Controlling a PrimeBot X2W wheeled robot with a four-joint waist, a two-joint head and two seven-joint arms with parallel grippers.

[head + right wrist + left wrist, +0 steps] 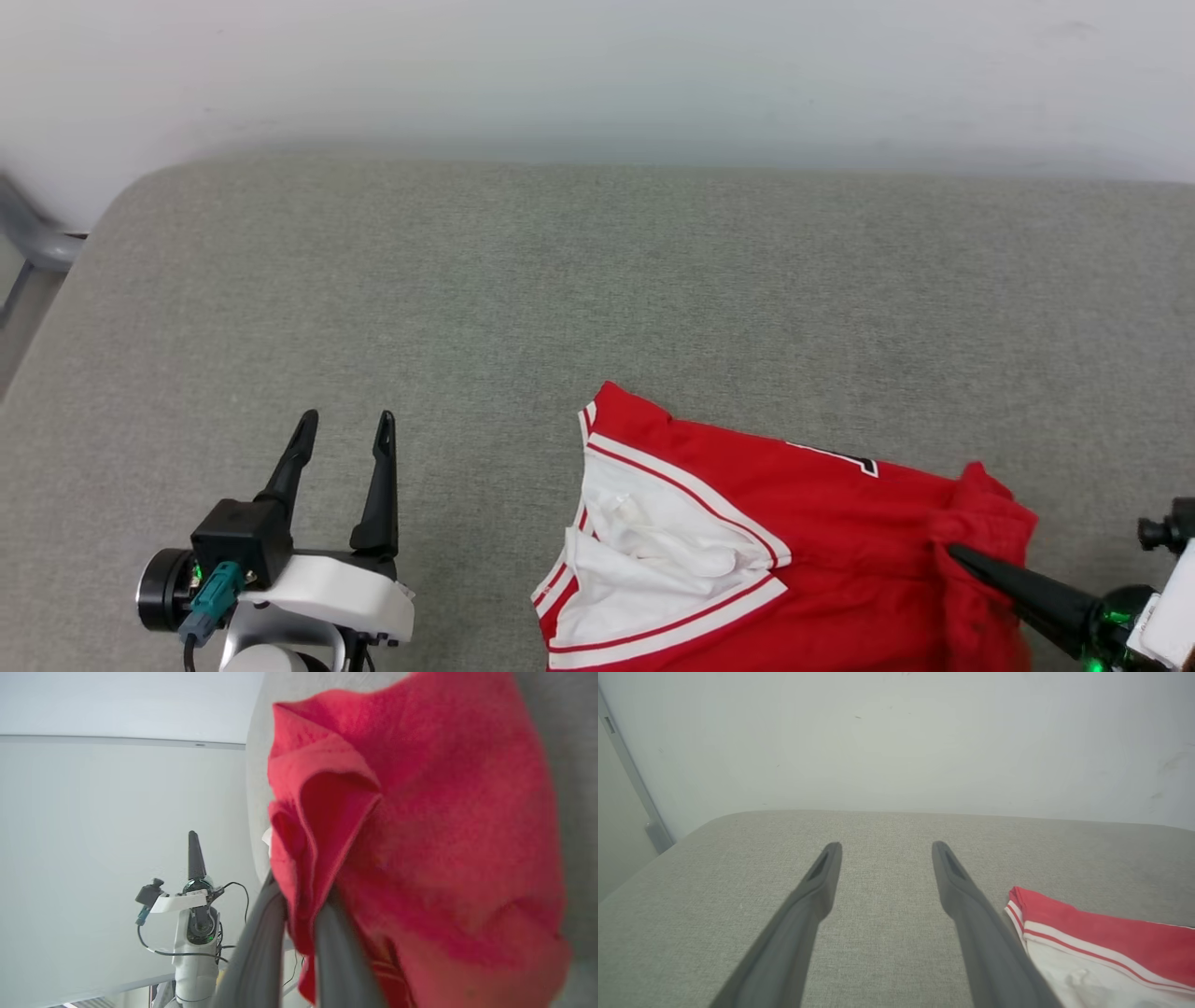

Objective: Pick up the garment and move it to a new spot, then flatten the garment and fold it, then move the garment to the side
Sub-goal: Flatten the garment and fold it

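Note:
The garment, red with white sleeve fabric and red-and-white striped trim, lies rumpled on the grey cushion at the lower right of the head view; part of a black print shows near its far edge. My right gripper comes in from the lower right, shut on a bunched red fold of the garment; the right wrist view has the fabric pinched between the two fingers. My left gripper stands open over bare cushion, left of the garment. The left wrist view shows its fingers spread, with the garment's striped corner to their right.
The grey fabric cushion spreads wide, with a rounded corner at the far left and a pale wall behind it. A grey metal frame piece stands beyond the left edge.

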